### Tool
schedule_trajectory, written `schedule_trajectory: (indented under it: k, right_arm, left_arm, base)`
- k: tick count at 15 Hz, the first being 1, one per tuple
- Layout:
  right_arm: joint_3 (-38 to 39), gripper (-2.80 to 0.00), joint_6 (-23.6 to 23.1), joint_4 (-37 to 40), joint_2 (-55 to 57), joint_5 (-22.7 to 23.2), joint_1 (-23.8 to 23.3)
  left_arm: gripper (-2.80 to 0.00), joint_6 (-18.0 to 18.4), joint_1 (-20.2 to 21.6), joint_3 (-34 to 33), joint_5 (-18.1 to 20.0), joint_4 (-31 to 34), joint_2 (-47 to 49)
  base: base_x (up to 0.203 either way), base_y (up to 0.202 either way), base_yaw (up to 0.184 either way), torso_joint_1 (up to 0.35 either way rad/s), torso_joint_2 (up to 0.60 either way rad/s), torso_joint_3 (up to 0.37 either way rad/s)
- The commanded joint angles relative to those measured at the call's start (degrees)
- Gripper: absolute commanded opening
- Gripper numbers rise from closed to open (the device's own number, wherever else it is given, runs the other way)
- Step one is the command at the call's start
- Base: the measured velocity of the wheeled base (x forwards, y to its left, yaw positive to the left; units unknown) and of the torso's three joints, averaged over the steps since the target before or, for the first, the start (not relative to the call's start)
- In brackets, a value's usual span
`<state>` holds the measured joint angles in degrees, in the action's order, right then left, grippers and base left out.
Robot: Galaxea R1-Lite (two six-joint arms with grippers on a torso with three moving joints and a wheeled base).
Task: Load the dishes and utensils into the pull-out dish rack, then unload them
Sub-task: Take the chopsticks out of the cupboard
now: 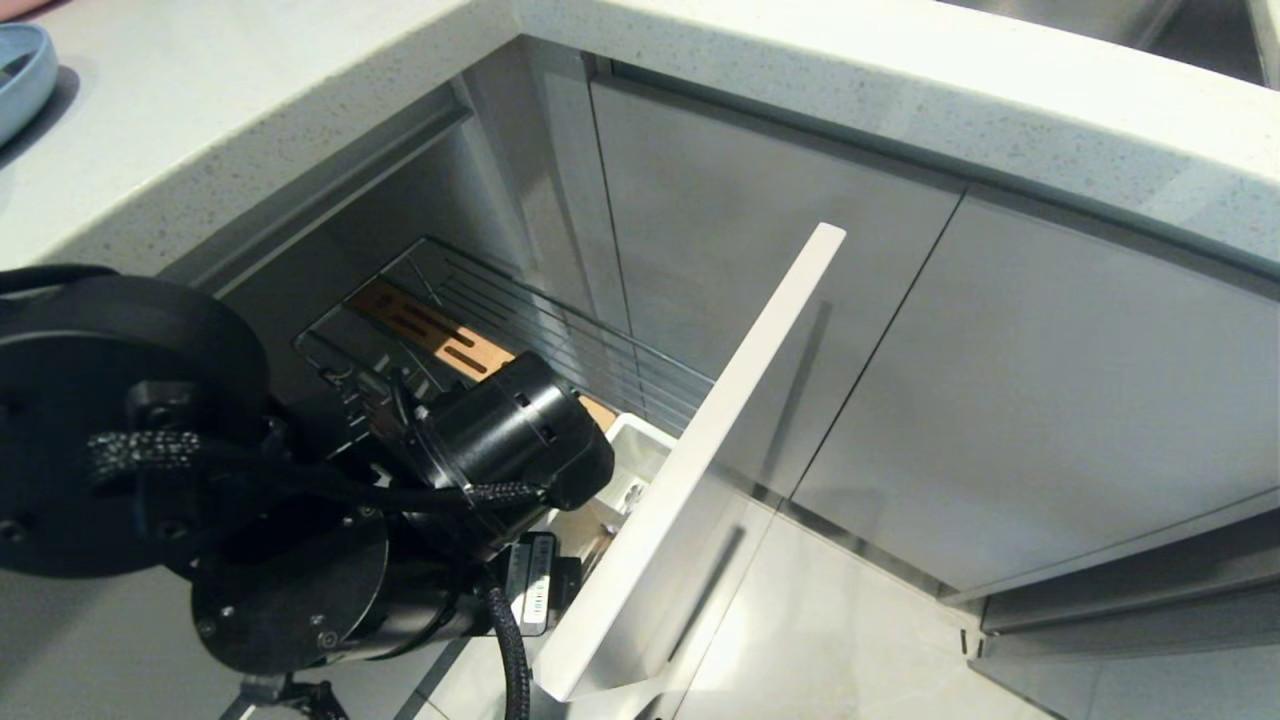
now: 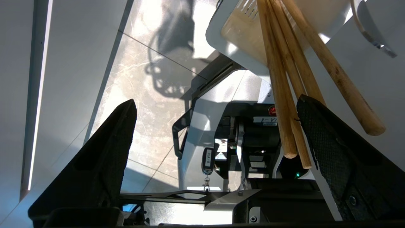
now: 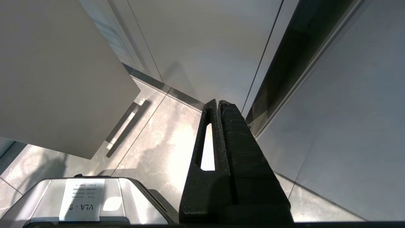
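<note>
The pull-out dish rack (image 1: 590,345) stands drawn out of the cabinet, with its slotted wooden strip (image 1: 430,330), white utensil cup (image 1: 640,450) and tall pale front panel (image 1: 720,420). My left arm (image 1: 500,430) reaches down over the cup and hides the gripper in the head view. In the left wrist view the left gripper (image 2: 215,99) is open wide. Light-wood chopsticks (image 2: 281,79) stand in the white cup (image 2: 227,28), close against one finger (image 2: 329,152) and ungripped. A silver cutlery piece (image 2: 370,34) shows beside them. My right gripper (image 3: 218,103) is shut and parked low.
A pale speckled countertop (image 1: 900,90) runs over grey cabinet fronts (image 1: 1050,400). A light-blue dish rim (image 1: 20,70) sits on it at the far left. Marbled floor tiles (image 1: 830,640) lie below, and my own base (image 2: 202,126) is under the left gripper.
</note>
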<state>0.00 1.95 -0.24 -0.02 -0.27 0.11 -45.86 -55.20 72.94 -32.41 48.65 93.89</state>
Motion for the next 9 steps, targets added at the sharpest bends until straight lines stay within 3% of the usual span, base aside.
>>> schedule_trajectory:
  k: [1, 9]
  right_arm:
    - [0.1, -2.80, 0.1, 0.0, -0.2, 0.0, 0.0]
    - [0.1, -2.80, 0.0, 0.0, -0.2, 0.0, 0.0]
  left_arm:
    - [0.00, -0.3, 0.0, -0.2, -0.2, 0.5, 0.3]
    - [0.00, 0.2, 0.1, -0.4, -0.5, 3.6, 0.3]
  base:
    - [0.000, 0.000, 0.000, 0.000, 0.00, 0.000]
    - [0.000, 0.000, 0.000, 0.000, 0.00, 0.000]
